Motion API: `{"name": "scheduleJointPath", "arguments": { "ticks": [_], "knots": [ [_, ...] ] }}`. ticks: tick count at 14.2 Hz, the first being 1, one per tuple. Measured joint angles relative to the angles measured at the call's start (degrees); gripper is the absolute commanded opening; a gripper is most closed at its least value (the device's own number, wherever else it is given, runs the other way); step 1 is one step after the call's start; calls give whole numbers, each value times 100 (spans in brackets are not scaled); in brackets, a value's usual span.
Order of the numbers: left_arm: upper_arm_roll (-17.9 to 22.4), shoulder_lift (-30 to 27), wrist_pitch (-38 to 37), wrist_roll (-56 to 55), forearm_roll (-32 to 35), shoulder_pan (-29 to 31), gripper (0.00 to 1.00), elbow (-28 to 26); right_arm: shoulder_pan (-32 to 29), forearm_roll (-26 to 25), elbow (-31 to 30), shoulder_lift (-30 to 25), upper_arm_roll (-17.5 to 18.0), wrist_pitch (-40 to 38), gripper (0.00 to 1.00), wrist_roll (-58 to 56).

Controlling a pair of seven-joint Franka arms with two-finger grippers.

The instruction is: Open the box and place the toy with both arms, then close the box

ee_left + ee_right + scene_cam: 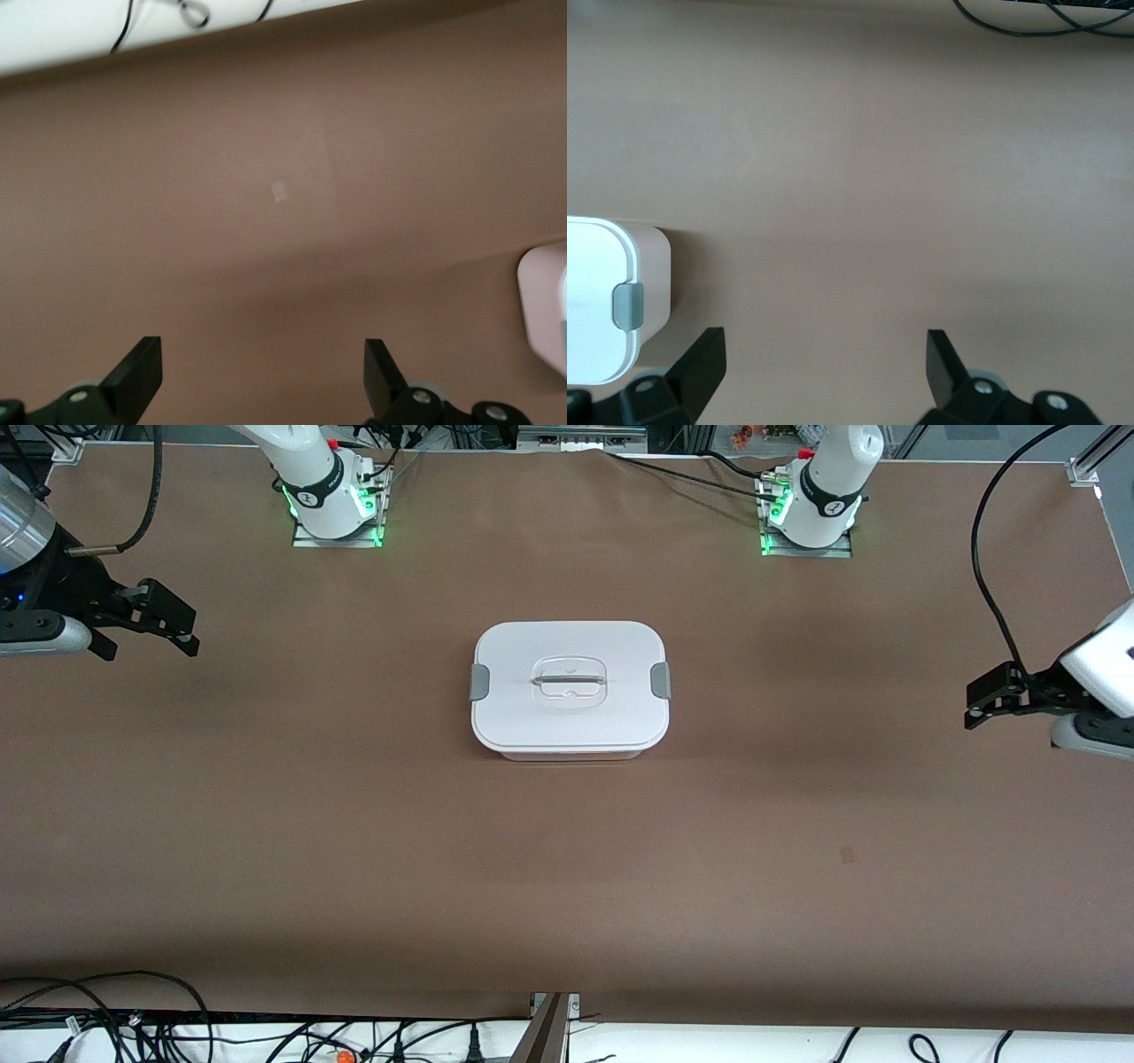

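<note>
The rounded-rectangular pale pink box (pixel 570 689) with white lid, grey side clips and clear handle sits closed mid-table on the brown table cover (pixel 567 868). Well apart from it, the left gripper (pixel 985 701) and right gripper (pixel 177 627) hover at their own table ends, jaws spread wide and empty.

Front camera: high, facing both arm bases, whole table (pixel 354 850) visible. Wrist cameras: closer, each looking down past its own fingers. All three views share the box (pixel 570 688) (pixel 542 310) (pixel 607 297).
</note>
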Motion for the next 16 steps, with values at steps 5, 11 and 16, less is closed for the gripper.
{"name": "scheduleJointPath", "arguments": {
  "ticks": [5,11,16],
  "knots": [
    [-565,-466,-201,-1168,-13,282,100,-339,0,0,0,0,2,0,100,0],
    [-611,-500,-284,-1189,-428,570,100,-557,0,0,0,0,2,0,100,0],
    [-616,-431,-288,-1189,-428,588,100,-578,0,0,0,1,3,0,100,0]
  ]
}}
